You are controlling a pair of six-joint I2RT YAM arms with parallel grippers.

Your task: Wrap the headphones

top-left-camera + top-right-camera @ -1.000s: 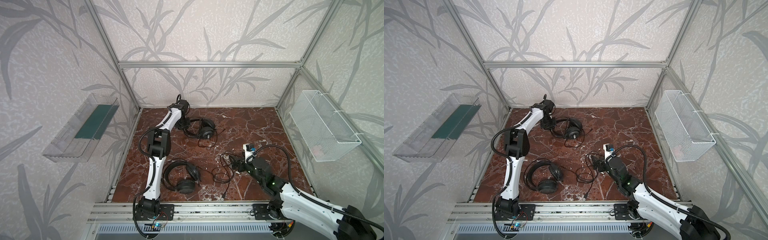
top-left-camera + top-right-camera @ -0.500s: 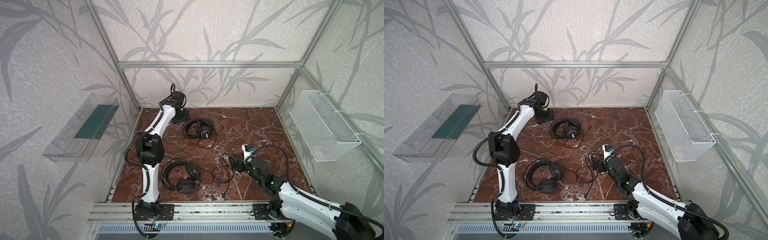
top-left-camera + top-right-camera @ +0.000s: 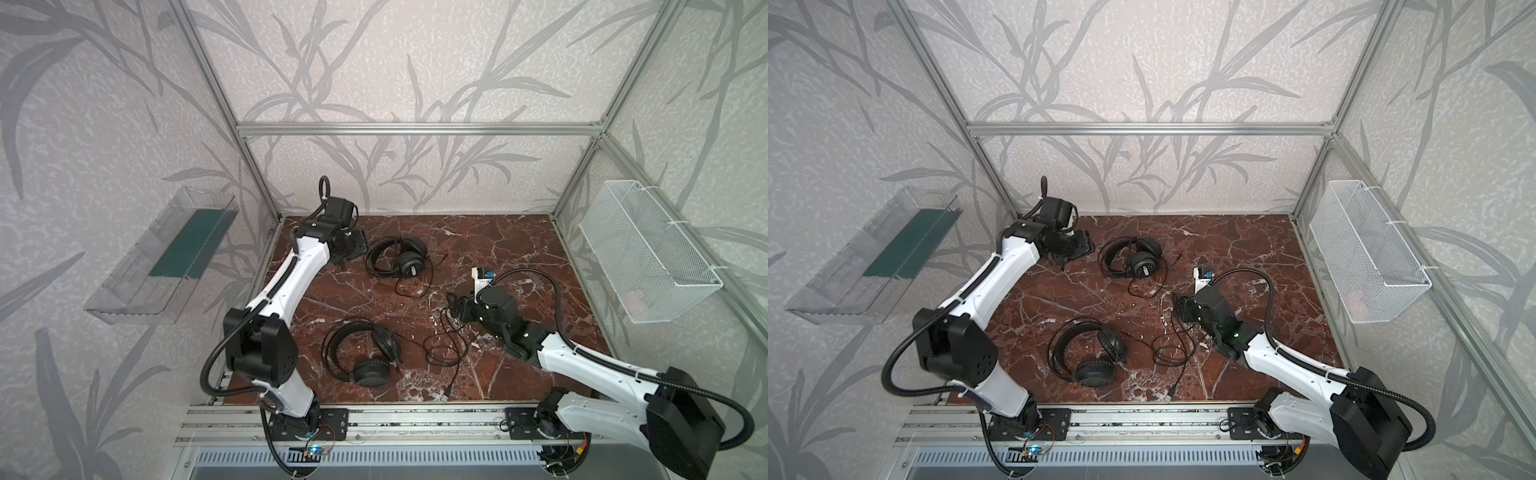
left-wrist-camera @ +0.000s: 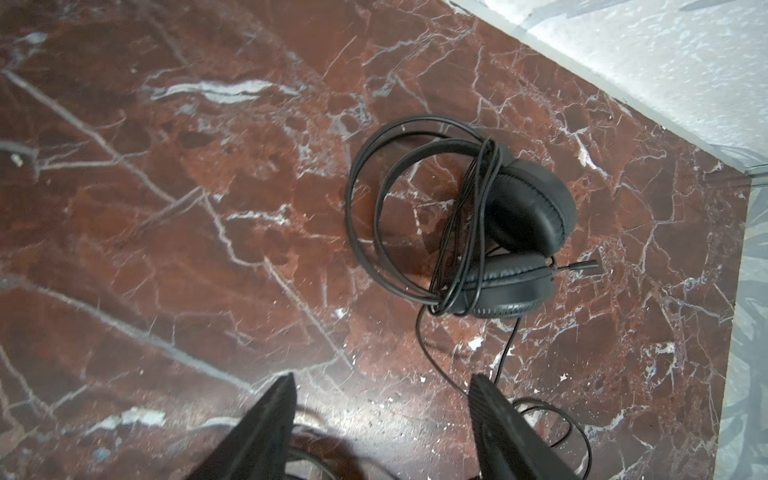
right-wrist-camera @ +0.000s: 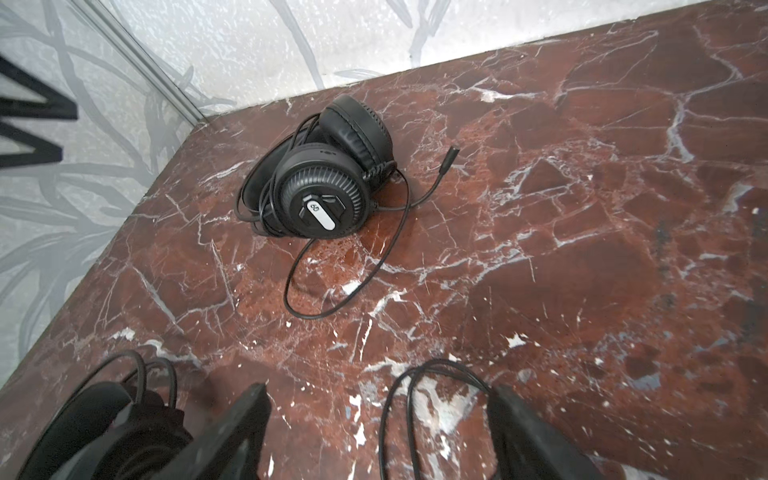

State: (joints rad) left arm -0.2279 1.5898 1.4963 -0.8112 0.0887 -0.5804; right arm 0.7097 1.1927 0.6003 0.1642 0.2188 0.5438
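Two black headphones lie on the red marble floor (image 3: pixel 498 249). The far headphones (image 3: pixel 397 259) (image 3: pixel 1133 257) (image 4: pixel 498 224) (image 5: pixel 328 174) have cable turns looped round the headband and a tail trailing off. My left gripper (image 3: pixel 353 246) (image 3: pixel 1080 245) (image 4: pixel 382 380) hovers just left of them, open and empty. The near headphones (image 3: pixel 361 353) (image 3: pixel 1088 353) (image 5: pixel 104 428) lie flat, their loose cable (image 3: pixel 440 349) (image 3: pixel 1171 345) (image 5: pixel 415 395) sprawled to the right. My right gripper (image 3: pixel 454 307) (image 3: pixel 1180 308) (image 5: pixel 378 388) stands open low over a loop of that cable.
A clear plastic bin (image 3: pixel 166 257) hangs on the left wall and a white mesh basket (image 3: pixel 644 253) on the right wall. Aluminium frame posts (image 3: pixel 257 195) stand at the back corners. The arm rail (image 3: pixel 415 415) runs along the front edge.
My left gripper opened, let go of the far headphones and drew back up toward the back left corner. The far headphones settled on the floor. The right arm has moved a little to the back left.
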